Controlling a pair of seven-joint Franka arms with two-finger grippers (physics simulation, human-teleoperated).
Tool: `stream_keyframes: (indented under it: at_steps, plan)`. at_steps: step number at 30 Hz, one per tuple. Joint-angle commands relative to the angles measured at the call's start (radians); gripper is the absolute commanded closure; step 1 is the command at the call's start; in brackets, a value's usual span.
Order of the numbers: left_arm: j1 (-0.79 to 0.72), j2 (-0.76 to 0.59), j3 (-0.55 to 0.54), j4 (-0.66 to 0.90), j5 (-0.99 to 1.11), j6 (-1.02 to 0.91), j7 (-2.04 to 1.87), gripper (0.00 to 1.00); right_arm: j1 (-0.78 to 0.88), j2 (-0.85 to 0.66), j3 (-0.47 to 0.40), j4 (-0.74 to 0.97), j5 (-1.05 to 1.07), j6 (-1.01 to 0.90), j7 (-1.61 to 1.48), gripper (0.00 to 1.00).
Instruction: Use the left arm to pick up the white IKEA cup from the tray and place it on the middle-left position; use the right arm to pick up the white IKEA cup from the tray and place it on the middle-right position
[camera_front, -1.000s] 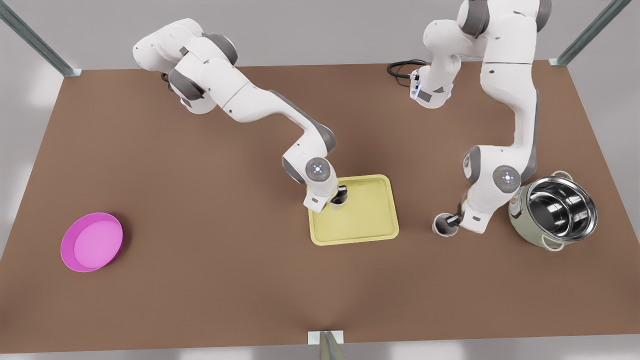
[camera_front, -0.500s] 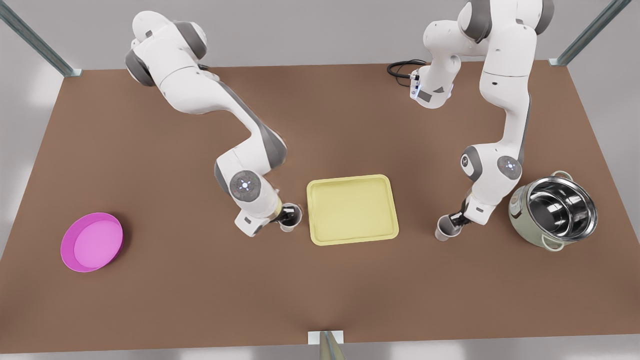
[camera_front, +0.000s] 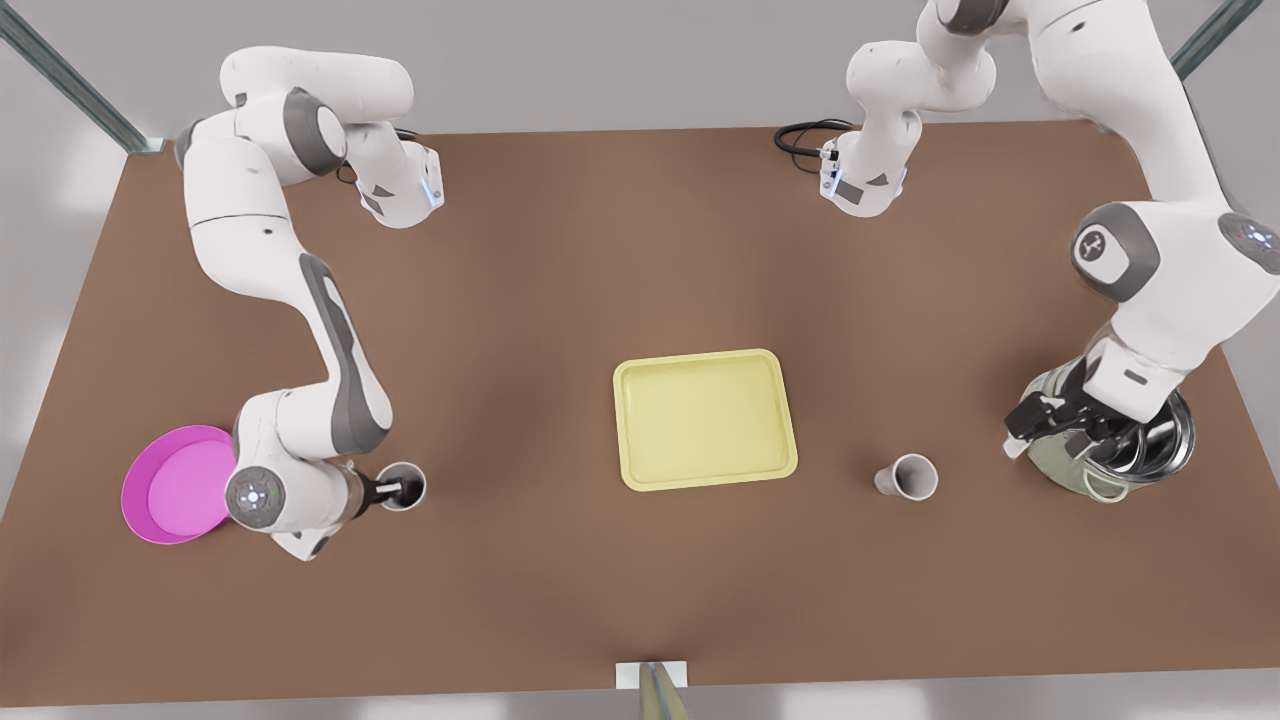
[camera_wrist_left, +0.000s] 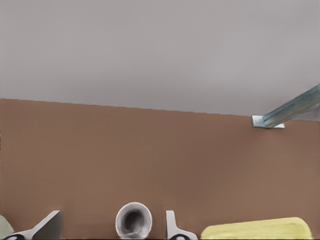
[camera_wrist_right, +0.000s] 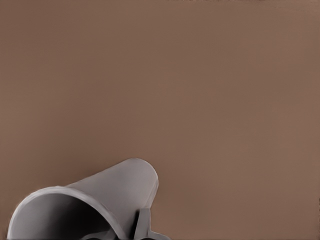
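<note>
The right gripper (camera_front: 392, 489) has carried a cup (camera_front: 403, 486) from the tray (camera_front: 705, 420) toward the bowl (camera_front: 180, 485), pinching its wall. The left gripper (camera_front: 1042, 430), spread wide, has left the other cup (camera_front: 910, 477) standing and hangs over the pot (camera_front: 1075, 475).

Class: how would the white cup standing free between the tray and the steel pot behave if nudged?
The free cup narrows toward its base, so it would probably tip easily. Its round wall suggests it would then roll in a curve. It looks thin-walled and empty, so it is likely light.
</note>
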Motion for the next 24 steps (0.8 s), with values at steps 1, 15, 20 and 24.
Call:
stream_keyframes:
  at_steps: [1, 15, 20, 24]
  plan:
    - [-0.005, -0.057, 0.002, -0.068, 0.021, -0.319, -0.098, 0.00, 0.000, 0.010, 0.000, 0.000, -0.068, 0.081, -0.435, 1.00]
    - [-0.011, -0.037, -0.006, -0.062, 0.023, -0.255, -0.102, 0.00, 0.002, 0.066, -0.013, 0.002, -0.074, 0.164, -0.418, 0.70]
    - [-0.033, -0.031, -0.007, -0.058, 0.087, -0.255, -0.104, 0.00, 0.000, 0.066, -0.015, 0.003, -0.071, 0.164, -0.418, 0.63]
    - [-0.034, -0.031, -0.007, -0.058, 0.109, -0.257, -0.101, 0.00, -0.002, 0.058, -0.017, 0.006, -0.071, 0.162, -0.423, 0.58]
